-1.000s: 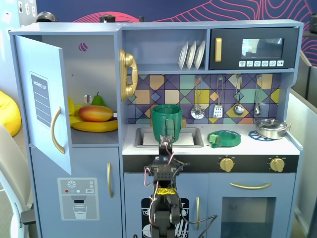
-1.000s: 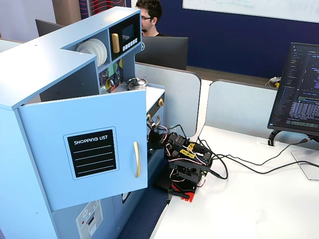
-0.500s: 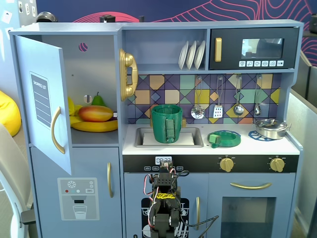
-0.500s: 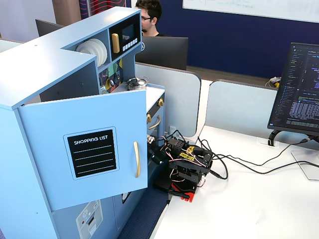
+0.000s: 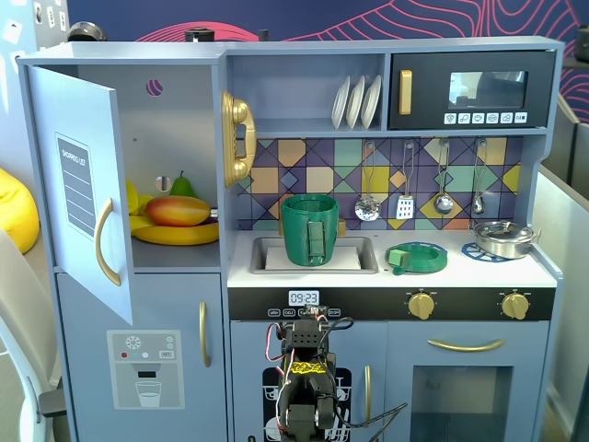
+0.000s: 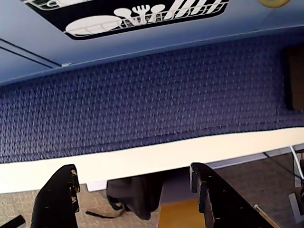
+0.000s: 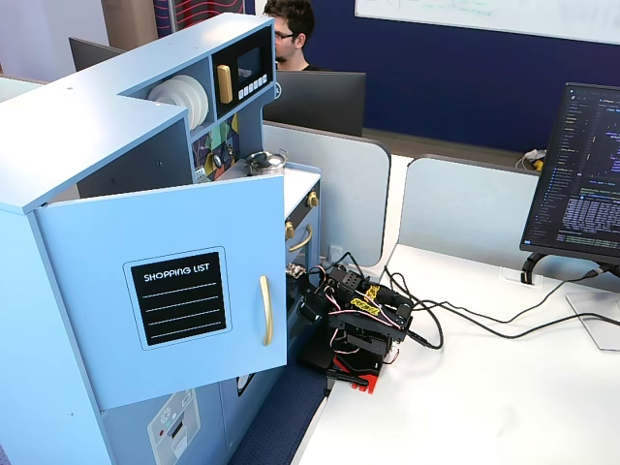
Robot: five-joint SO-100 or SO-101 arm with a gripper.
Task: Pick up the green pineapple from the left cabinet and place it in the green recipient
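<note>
The left cabinet [image 5: 175,166] stands with its door [image 5: 81,189] swung wide, leaving the compartment mouth unobstructed in a fixed view. The green pineapple cannot be made out there — only a mango [image 5: 178,211], bananas [image 5: 175,234] and a green pear top [image 5: 182,185] show on the shelf. The green recipient [image 5: 309,228] stands upright in the sink [image 5: 354,244], with a flat green dish [image 5: 417,257] just beside it on the counter.

Readable text: "SHOPPING LIST" on the door label [image 7: 179,296]; the oven clock [image 5: 304,297] reads "09:23".

The arm [image 5: 306,387] sits folded low before the lower front panel. In the wrist view the gripper [image 6: 135,183] is spread wide and holds nothing — blue textured mat [image 6: 152,99] beneath.
</note>
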